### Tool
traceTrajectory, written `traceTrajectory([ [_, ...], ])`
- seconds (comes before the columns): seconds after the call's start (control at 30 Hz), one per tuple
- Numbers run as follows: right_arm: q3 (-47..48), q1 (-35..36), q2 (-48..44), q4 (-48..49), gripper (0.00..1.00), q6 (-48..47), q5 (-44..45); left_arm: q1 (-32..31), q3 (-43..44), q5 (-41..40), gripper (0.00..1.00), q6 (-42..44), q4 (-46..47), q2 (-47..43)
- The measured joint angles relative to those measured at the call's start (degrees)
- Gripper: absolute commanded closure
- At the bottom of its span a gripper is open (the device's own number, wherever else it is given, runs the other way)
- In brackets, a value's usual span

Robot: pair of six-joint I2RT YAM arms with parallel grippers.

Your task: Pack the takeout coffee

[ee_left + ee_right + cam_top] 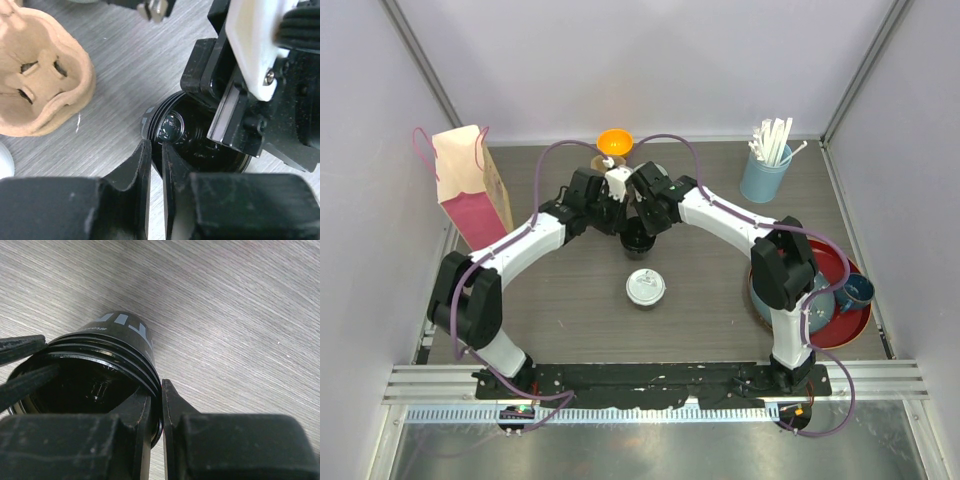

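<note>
Left wrist view: left gripper (156,150) nipped onto the lidless black cup's (200,145) rim at lower centre of frame, right gripper (156,390) clamped on the opposite rim, cup standing on the table (125,65), so any uneven pull could buckle that thin wall and tip it.

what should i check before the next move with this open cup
1. Right jaws pinching the open cup rim, one inside, one outside: ok.
2. Left jaws closed across the same rim, opposite side: ok.
3. Lid on this cup: not ok, none on it.
4. What is in the cup: cannot tell, dark inside.
5. Lidded cup apart from both arms: ok, it stands nearer the bases.
6. Carrier pocket free: ok, the one in view is empty.
</note>
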Motion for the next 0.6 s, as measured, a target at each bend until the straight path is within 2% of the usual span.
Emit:
traceTrajectory([
  [0.13,0.3,0.0,0.3,0.5,0.99,0.6,0.0,-0.5,0.0,-2.4,1.0,0.3,0.9,0.0],
  [0.2,0.3,0.0,0.3,0.7,0.98,1.1,0.0,-0.7,0.0,-3.5,1.0,0.3,1.3,0.0],
  [0.27,0.3,-0.1,0.3,1.1,0.89,1.6,0.1,-0.9,0.0,-4.5,1.0,0.3,1.9,0.0],
  [0.3,0.3,-0.1,0.3,1.2,0.76,1.6,0.1,-1.0,0.0,-4.8,1.0,0.2,2.0,-0.1],
  [0.4,0.3,-0.2,0.3,1.5,0.56,1.7,-0.6,-1.1,-0.1,-5.8,1.0,0.5,2.4,-0.2],
  [0.6,0.3,-0.2,0.0,1.1,0.38,0.8,-1.9,-1.1,-0.1,-7.1,1.0,2.1,2.5,-0.2],
])
